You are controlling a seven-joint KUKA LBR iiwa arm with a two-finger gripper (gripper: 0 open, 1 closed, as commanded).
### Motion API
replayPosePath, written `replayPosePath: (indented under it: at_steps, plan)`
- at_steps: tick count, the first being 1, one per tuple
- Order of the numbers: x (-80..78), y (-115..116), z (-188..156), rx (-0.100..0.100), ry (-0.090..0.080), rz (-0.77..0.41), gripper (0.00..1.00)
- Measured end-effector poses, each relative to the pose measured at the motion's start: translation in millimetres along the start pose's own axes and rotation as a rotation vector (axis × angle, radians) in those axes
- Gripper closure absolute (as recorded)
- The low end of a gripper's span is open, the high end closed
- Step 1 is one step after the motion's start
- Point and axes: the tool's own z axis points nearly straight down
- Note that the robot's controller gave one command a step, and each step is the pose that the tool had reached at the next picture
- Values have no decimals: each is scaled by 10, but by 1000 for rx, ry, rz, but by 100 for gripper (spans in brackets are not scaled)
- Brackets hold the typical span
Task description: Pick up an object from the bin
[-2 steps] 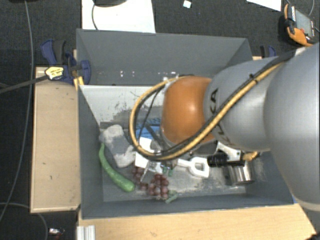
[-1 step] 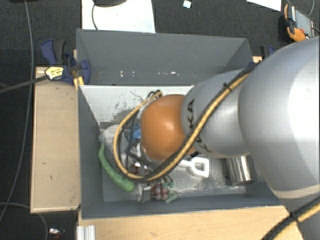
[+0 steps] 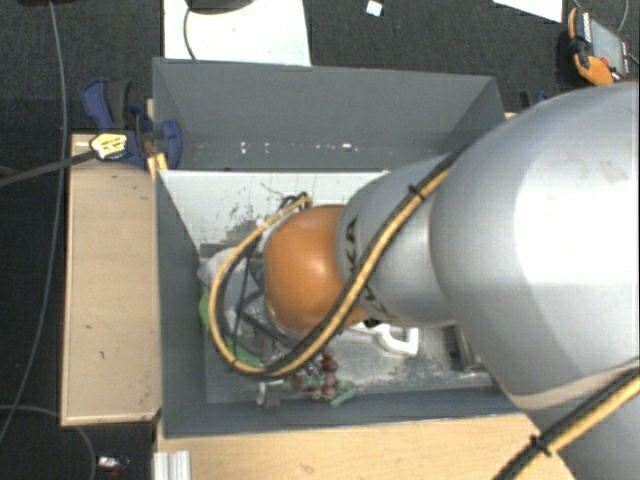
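Bright overhead light gives the arm (image 3: 540, 238) a sheen, shadowing the bin (image 3: 320, 108) beneath

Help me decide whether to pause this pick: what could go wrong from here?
The cable loop hangs low by the bin's left wall and may snag on the green thing there. The wrist's orange cover sits over the heap, so small reddish pieces by the near wall may get pressed or pushed.

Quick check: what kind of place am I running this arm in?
Probably a robotics lab test cell: a grey metal bin, dark carpet strewn with cables, and the big silver arm reaching in.
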Motion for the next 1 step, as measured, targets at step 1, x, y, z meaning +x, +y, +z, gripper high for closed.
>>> replayPosePath:
  at_steps: [1]
  plan:
    - [-53,378,-5,9,14,142,100]
